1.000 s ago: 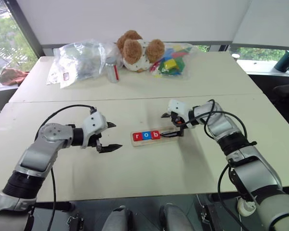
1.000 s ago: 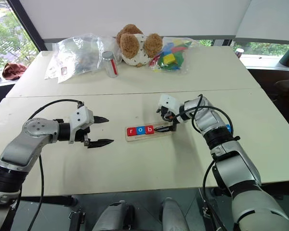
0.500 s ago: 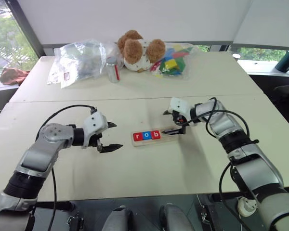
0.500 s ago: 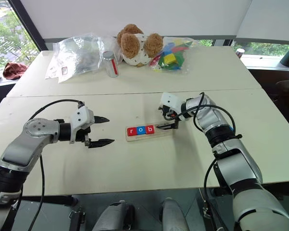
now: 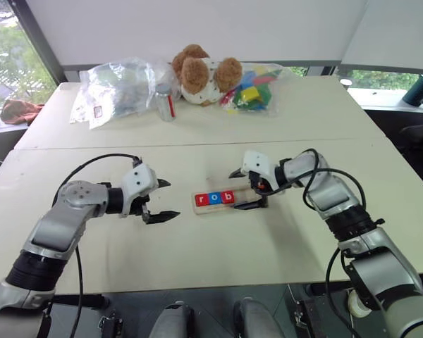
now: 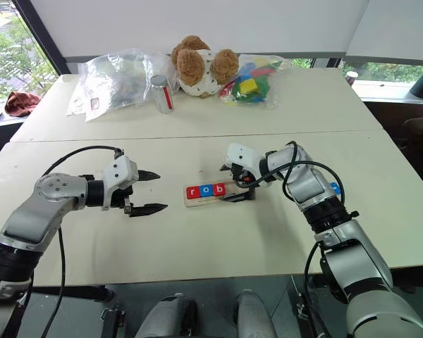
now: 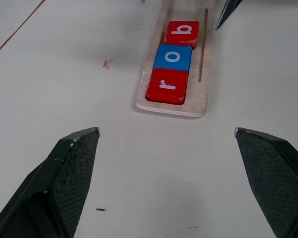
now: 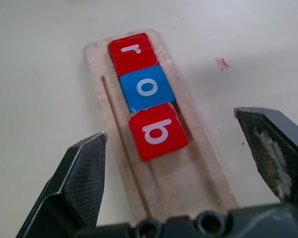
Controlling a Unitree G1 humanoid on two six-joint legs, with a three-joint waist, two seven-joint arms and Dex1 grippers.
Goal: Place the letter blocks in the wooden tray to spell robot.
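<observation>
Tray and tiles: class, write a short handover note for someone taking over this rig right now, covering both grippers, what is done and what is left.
Left gripper: open, empty, hovering left of the tray.
Right gripper: open, empty, over the tray's bare right end.
Tray: on the near table, holding red r, blue o and red b from its left end. The b sits slightly askew in the right wrist view.
Done: "rob".
Left: the second o and the t. Something blue shows behind the right forearm; I cannot tell whether it is a tile.
</observation>
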